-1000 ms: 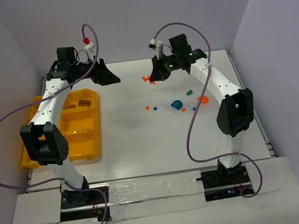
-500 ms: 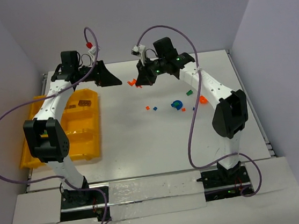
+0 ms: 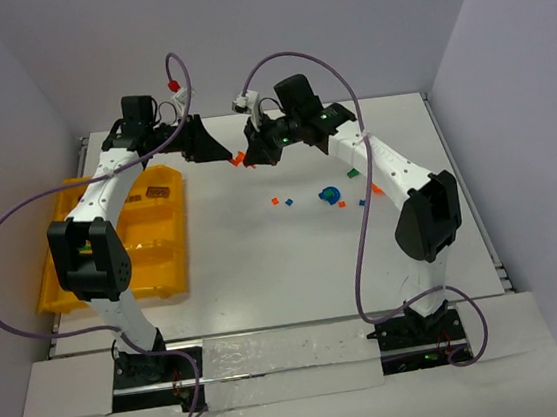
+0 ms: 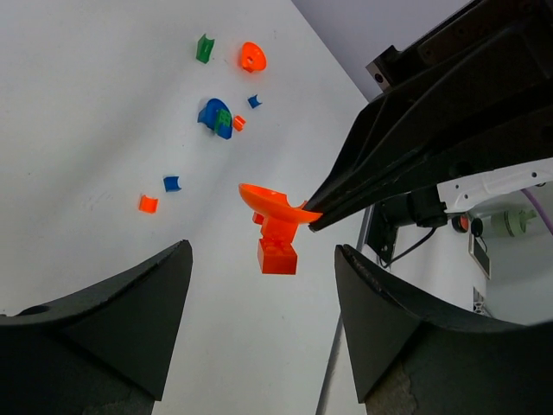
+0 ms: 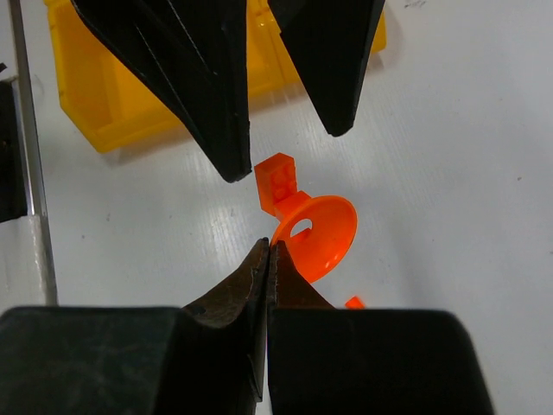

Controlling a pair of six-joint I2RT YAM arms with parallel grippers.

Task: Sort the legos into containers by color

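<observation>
**Arm pose.** In the top view, the left arm (image 3: 96, 199) rises from its base at 7 o'clock on the table (image 3: 247, 283). It runs over the yellow organizer tray (image 3: 76, 282), which lies at 9 o'clock, then bends toward 12 o'clock. The left gripper (image 3: 217, 150) points sideways toward 3 o'clock. The right arm (image 3: 405, 169) rises from 5 o'clock, folds at its elbow near 3 o'clock and reaches across to 12 o'clock. The right gripper (image 3: 251, 157) faces the left one, tip to tip, above the table.

**Gripper state.**
- The right gripper's jaws are fully closed and pinch the rim of the orange lego (image 5: 315, 233), a dish-shaped part with a small brick attached.
- The left gripper's jaws stand wide apart, one finger (image 5: 199, 78) on each side of the brick end. The left wrist view shows a clear gap on both sides.

**Task items.**
- The orange lego is held in the air at 12 o'clock, outside the tray.
- The loose legos (image 3: 332, 195), in blue, green and orange, lie scattered on the table toward 2 o'clock.
</observation>
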